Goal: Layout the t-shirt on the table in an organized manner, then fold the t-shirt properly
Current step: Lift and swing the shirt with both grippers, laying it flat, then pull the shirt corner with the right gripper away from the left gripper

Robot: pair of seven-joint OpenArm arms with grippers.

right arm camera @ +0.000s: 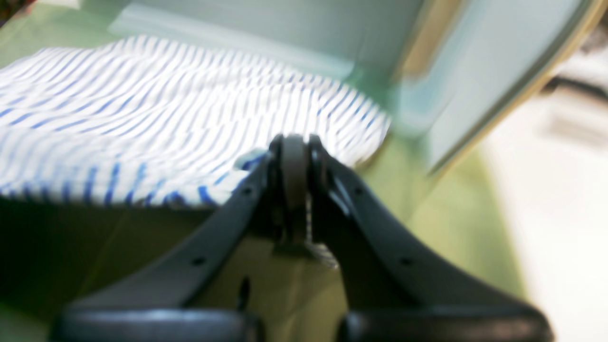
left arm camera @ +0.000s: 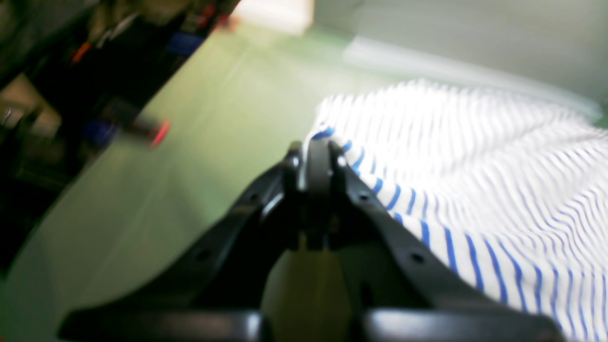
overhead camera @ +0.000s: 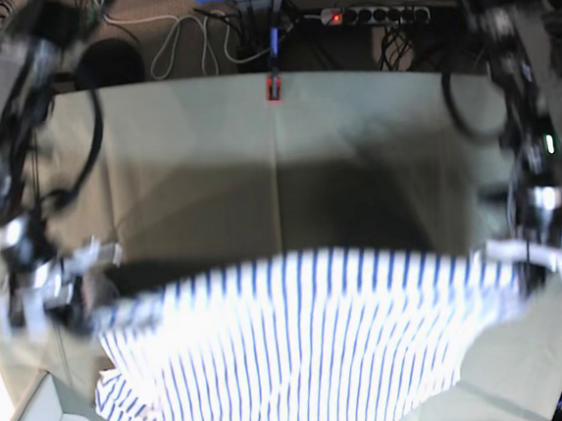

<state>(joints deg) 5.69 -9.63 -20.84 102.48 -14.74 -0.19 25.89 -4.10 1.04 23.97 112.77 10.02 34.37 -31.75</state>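
Base view showed the table (overhead camera: 353,135) spread wide, with the t-shirt (overhead camera: 303,346) strung between the two sets of jaws, lifted and sagging in the middle above its shadow. It looked light, soft and limp, likely to droop wherever unsupported, so opposite edge corners seemed the places to hold. The left gripper (left arm camera: 316,152) was clamped tight on one corner; the right gripper (right arm camera: 294,152) pinched the other likewise.

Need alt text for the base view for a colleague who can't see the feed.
A white soft fabric t-shirt with thin blue stripes is stretched in the air between the two arms' tools, each shut on one end: right tool, left tool. Its shadow falls on the pale grey-green cloth table beneath. The image is motion-blurred.
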